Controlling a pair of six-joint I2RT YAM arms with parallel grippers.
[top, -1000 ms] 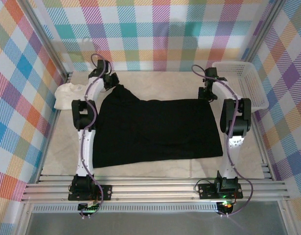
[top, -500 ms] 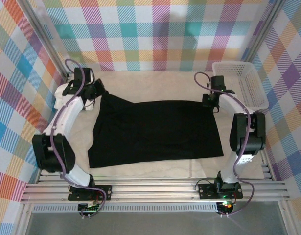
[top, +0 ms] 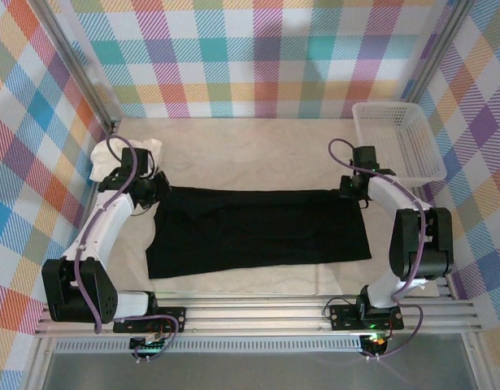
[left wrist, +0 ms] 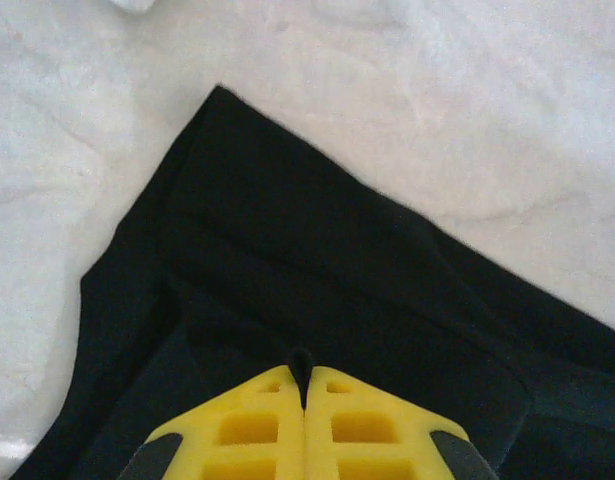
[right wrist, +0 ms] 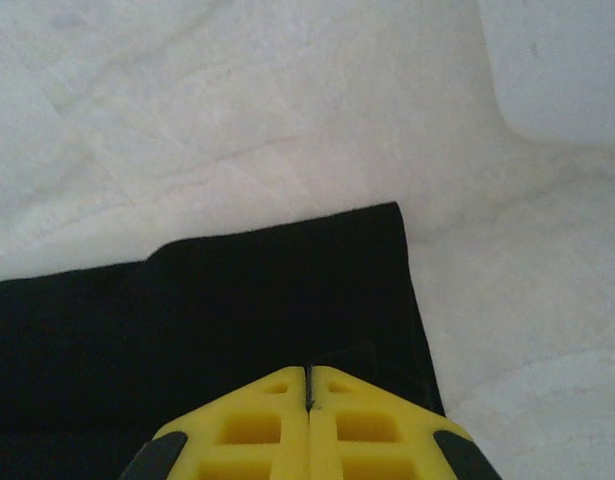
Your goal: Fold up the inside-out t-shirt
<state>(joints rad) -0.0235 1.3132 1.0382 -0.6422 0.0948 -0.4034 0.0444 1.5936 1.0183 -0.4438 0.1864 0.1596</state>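
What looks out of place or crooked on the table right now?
The black t-shirt looks slightly askew at its left end, pinched by the left gripper: the layers don't line up and the corner juts out, while the right end at the right gripper is square. A white garment lies crumpled at the far left.

black t-shirt (top: 258, 231) flat, folded rectangle, centred

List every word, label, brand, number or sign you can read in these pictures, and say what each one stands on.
None: no readable text in any of the three views.
The black t-shirt shows plain cloth, with no print or label facing up.
The white basket, the white garment and the plaid walls carry no lettering.
The yellow fingers in the wrist views bear no marks.
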